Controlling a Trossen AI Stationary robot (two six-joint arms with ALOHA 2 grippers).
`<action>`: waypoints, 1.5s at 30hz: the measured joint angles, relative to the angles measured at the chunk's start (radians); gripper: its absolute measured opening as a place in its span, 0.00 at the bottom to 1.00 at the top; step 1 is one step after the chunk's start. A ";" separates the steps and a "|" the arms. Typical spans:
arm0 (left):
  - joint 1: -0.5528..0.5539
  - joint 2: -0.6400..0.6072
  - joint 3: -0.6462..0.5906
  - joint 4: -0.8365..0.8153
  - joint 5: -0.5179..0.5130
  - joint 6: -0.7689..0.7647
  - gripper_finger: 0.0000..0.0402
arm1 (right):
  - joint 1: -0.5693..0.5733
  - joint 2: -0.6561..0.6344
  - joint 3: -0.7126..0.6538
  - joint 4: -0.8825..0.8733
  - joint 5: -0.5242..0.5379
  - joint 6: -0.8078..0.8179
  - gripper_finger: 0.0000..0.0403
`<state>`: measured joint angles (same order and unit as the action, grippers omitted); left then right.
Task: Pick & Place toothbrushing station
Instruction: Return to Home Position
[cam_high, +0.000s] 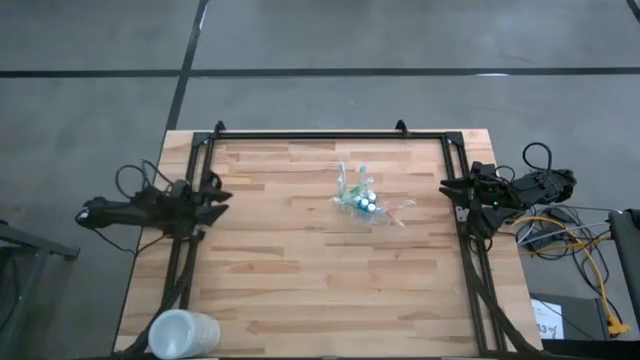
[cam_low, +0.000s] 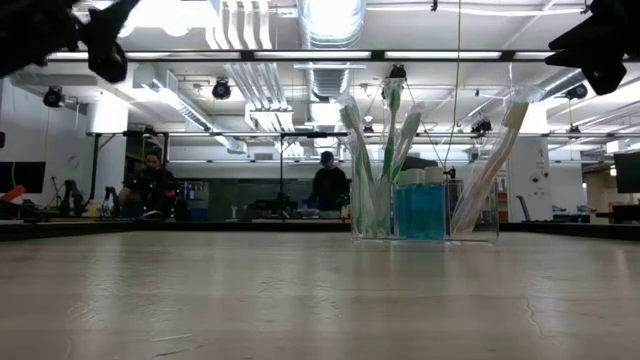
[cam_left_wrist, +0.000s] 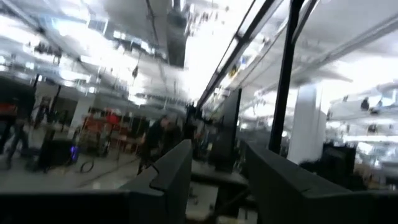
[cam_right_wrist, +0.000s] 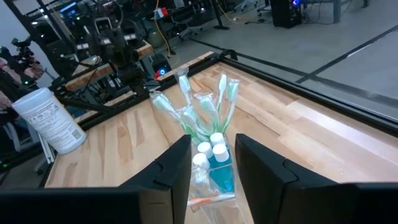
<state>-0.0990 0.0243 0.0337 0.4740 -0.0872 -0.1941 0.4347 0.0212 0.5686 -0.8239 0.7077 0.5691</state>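
Saw a pale wooden desk (cam_high: 300, 290) boxed in by a black frame (cam_high: 330, 134).

Found the left arm (cam_high: 150, 210) stretched over the left edge and pointing inward. Noted the left jaws held up off the boards, parted by a moderate gap and gripping nothing.

Found the right arm (cam_high: 515, 188) over the right edge, with cables (cam_high: 560, 235) trailing behind. Noted the right jaws parted about as far, empty, aimed across the desk at the holder and well apart from it.

Made out one person (cam_low: 150, 182) and another person (cam_low: 326, 183) in the room beyond the far edge, both far from the desk.

Spotted a white canister (cam_high: 183, 333) upright on the near left corner, well apart from everything else.

Located the clear holder (cam_high: 362, 203) standing upright a little right of the desk's middle, nearer the far edge than the near one, with neither arm touching it.

Counted several green and white toothbrushes (cam_low: 385, 150) at one end of the holder, bristles up and fanned slightly outward. Saw an orange toothbrush (cam_low: 495, 165) leaning in the end nearest the right edge, head up and tilted outward.

Picked out small blue tubes (cam_low: 420, 205) with white caps between the two sets of brushes, standing upright inside the holder.
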 joint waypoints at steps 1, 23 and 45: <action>0.000 -0.019 -0.015 -0.003 0.000 -0.002 0.39 | 0.000 0.000 0.000 0.000 0.000 0.000 0.30; 0.000 -0.015 -0.026 -0.185 -0.001 -0.049 0.39 | 0.000 0.000 0.000 0.000 0.000 0.003 0.29; 0.000 -0.007 -0.027 -0.184 0.000 -0.049 0.39 | 0.000 0.000 0.000 0.000 0.000 0.004 0.31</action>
<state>-0.0994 0.0174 0.0071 0.2897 -0.0875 -0.2428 0.4343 0.0212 0.5686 -0.8234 0.7074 0.5728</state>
